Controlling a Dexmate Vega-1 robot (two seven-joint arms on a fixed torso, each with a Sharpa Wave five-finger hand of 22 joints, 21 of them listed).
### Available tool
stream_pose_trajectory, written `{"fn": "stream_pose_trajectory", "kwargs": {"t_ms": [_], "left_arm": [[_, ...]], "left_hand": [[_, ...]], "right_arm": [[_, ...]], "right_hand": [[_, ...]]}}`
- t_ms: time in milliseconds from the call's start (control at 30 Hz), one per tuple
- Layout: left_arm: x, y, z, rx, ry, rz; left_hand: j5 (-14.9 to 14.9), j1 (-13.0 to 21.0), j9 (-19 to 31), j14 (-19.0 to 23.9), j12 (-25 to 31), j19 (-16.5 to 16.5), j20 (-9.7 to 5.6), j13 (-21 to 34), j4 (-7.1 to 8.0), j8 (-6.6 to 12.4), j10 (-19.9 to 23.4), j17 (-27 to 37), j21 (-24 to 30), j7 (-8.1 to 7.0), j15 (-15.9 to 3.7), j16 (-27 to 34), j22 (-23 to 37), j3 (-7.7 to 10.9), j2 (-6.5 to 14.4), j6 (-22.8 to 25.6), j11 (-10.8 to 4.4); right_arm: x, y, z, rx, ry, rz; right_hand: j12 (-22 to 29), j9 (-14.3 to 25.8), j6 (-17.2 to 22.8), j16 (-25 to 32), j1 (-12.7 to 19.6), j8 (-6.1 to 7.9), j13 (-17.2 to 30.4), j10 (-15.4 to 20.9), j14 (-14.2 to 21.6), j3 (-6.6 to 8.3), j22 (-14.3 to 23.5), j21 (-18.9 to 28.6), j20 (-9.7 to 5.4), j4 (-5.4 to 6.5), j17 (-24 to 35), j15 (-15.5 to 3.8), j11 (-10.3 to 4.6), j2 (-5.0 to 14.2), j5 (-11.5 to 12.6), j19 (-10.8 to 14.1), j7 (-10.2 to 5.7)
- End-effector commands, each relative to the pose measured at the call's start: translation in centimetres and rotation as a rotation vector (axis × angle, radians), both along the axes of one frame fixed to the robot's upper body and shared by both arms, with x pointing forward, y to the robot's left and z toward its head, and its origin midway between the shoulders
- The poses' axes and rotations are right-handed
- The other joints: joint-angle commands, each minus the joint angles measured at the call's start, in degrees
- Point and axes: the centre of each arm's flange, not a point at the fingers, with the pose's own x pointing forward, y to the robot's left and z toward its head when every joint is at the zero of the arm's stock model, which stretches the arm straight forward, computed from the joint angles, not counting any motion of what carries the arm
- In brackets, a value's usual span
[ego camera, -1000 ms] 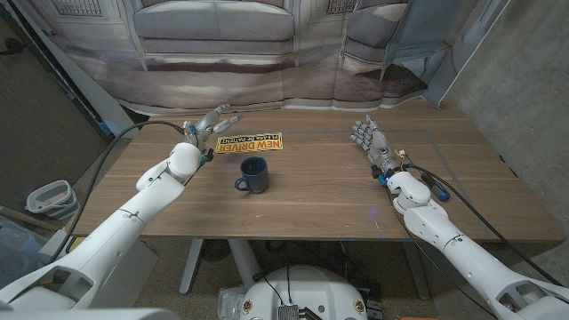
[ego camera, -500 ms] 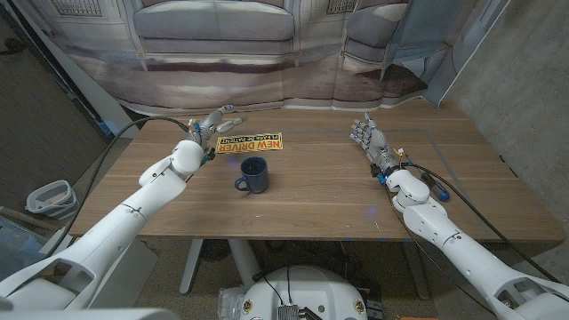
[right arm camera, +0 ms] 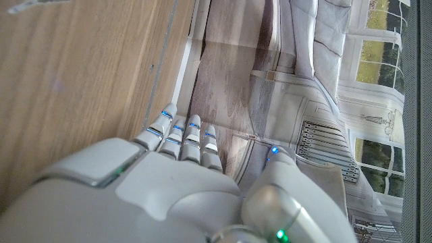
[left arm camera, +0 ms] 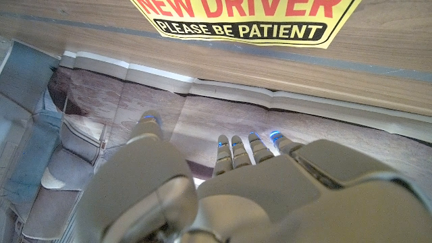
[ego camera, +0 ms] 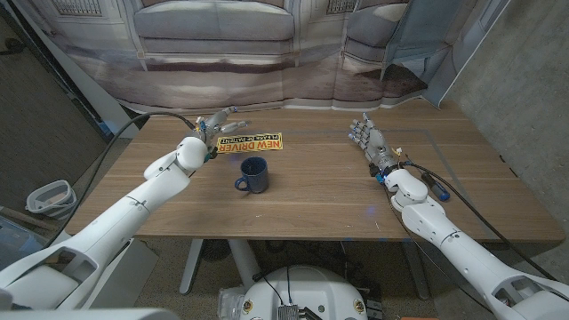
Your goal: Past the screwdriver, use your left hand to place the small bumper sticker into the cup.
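A wooden bench [ego camera: 320, 191] carries a dark blue cup [ego camera: 253, 174] near its middle, with a yellow "New Driver" sticker [ego camera: 251, 142] lying flat just behind it, toward the far edge. The left hand [ego camera: 216, 125] hovers at the sticker's left end, fingers spread and holding nothing. The right hand [ego camera: 367, 138] waits well apart on its own side, fingers extended together, empty. A screwdriver is visible beside the right forearm. To pick up the flat sticker cleanly, the left hand likely needs to lower onto that near end and pinch an edge before carrying it the short way to the cup.
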Motion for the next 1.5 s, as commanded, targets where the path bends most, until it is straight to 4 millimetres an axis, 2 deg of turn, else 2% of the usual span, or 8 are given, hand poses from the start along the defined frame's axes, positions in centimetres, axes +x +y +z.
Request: {"fn": "stream_pose_trajectory", "kwargs": {"t_ms": [33, 133, 233, 300, 333, 933, 1233, 1500], "left_arm": [[0.5, -0.4, 0.0, 0.018, 0.019, 0.013], [0.4, -0.6, 0.0, 0.03, 0.016, 0.026], [0.3, -0.7, -0.1, 0.019, 0.015, 0.035], [0.4, -0.7, -0.2, 0.009, 0.017, 0.025], [0.4, -0.7, -0.3, 0.006, 0.015, 0.028], [0.9, -0.7, -0.9, -0.018, 0.006, 0.062], [1.3, -0.4, -0.9, -0.011, 0.038, 0.073], [2.1, -0.9, -0.7, 0.021, 0.082, 0.063]], "left_hand": [[0.3, 1.2, 0.2, -1.0, 0.0, 0.2, 1.47, 0.1, -0.62, -0.27, -0.7, 0.2, 0.1, -0.62, -0.56, -0.2, 0.1, -0.04, 0.0, -0.4, 0.07], [0.3, 1.7, 0.2, -1.0, -0.1, 0.7, 2.58, 0.1, -0.97, -0.44, -0.8, 0.2, 0.3, -1.22, -0.55, -0.1, 0.1, -0.13, -0.3, -0.8, 0.15], [0.4, 2.1, 0.2, -1.1, 0.0, 1.5, 3.05, 0.1, -1.23, -0.52, -0.9, 0.2, 0.6, -1.51, -0.6, -0.1, 0.2, -0.19, -0.5, -0.9, 0.14], [0.5, 2.9, 0.3, -1.2, 0.0, 3.1, 6.56, 0.1, -1.75, -0.62, -1.0, 0.3, 1.1, -1.91, -0.56, 0.0, 0.3, -0.4, -0.8, -1.1, -0.04], [0.5, 3.0, 0.3, -1.1, 0.0, 3.2, 6.92, 0.1, -1.79, -0.63, -1.2, 0.3, 1.2, -1.88, -0.41, 0.0, 0.3, -0.42, -0.9, -1.1, -0.03], [0.6, 4.1, 0.4, 0.8, 0.7, 6.1, 8.41, 0.2, -2.33, 0.25, 0.3, 0.4, 2.0, -3.36, -0.64, 0.7, 0.5, -0.7, -1.1, 1.6, -0.67], [0.6, 4.5, 0.4, 1.4, 0.9, 6.4, 8.05, 0.2, -2.56, 0.45, 0.9, 0.4, 2.0, -3.68, -1.03, 0.8, 0.5, -0.77, -1.1, 2.4, -0.94], [0.7, 4.8, 0.4, 1.5, 0.9, 6.1, 7.66, 0.2, -2.66, 0.5, 1.1, 0.5, 1.8, -3.92, -1.13, 0.8, 0.5, -0.8, -1.1, 2.8, -1.07]], "right_arm": [[0.2, 0.2, -0.3, 0.006, 0.01, -0.002], [0.2, 0.2, -0.3, 0.005, 0.009, -0.002], [0.3, 0.2, -0.4, 0.006, 0.012, -0.001], [0.3, 0.1, -0.5, 0.006, 0.013, -0.001], [0.3, 0.0, -0.5, 0.007, 0.014, -0.001], [0.2, -0.6, -0.5, -0.004, 0.018, -0.001], [0.1, -0.5, -0.6, -0.001, 0.02, 0.003], [-0.1, -0.6, -0.9, 0.001, 0.022, -0.001]], "right_hand": [[0.0, 0.2, 0.4, 0.0, 0.5, 0.01, 0.2, 0.5, 0.6, -0.13, 0.3, -0.1, 0.2, -0.15, 0.2, -0.13, -0.16, -0.01, -0.1, 0.5, 0.06], [0.0, 0.2, 0.4, 0.0, 0.5, -0.01, 0.2, 0.5, 0.6, -0.14, 0.3, -0.2, 0.22, -0.16, 0.2, -0.1, -0.16, 0.0, -0.1, 0.5, 0.05], [-0.1, 0.2, 0.4, 0.0, 0.5, 0.0, 0.2, 0.5, 0.6, -0.15, 0.3, -0.2, 0.22, -0.18, 0.2, -0.11, -0.23, 0.0, -0.1, 0.5, 0.09], [-0.1, 0.2, 0.5, 0.0, 0.5, 0.01, 0.2, 0.4, 0.6, -0.16, 0.3, -0.3, 0.21, -0.19, 0.2, -0.09, -0.24, 0.01, -0.1, 0.5, 0.04], [-0.1, 0.2, 0.5, 0.0, 0.5, 0.0, 0.2, 0.4, 0.6, -0.16, 0.3, -0.3, 0.24, -0.19, 0.2, -0.09, -0.23, 0.02, -0.1, 0.5, 0.0], [-0.1, 0.2, 0.4, 0.0, 0.5, -0.06, 0.2, 0.6, 0.7, -0.23, 0.3, -0.6, 0.27, -0.25, 0.2, -0.13, -0.17, 0.09, -0.1, 0.7, -0.04], [-0.1, 0.2, 0.4, 0.0, 0.5, -0.08, 0.2, 0.6, 0.7, -0.26, 0.3, -0.7, 0.27, -0.28, 0.2, -0.16, -0.16, 0.12, -0.2, 0.8, -0.04], [-0.1, 0.2, 0.4, -0.1, 0.5, -0.12, 0.2, 0.6, 0.7, -0.28, 0.3, -0.8, 0.27, -0.3, 0.2, -0.14, -0.2, 0.15, -0.2, 0.8, -0.06]]}}
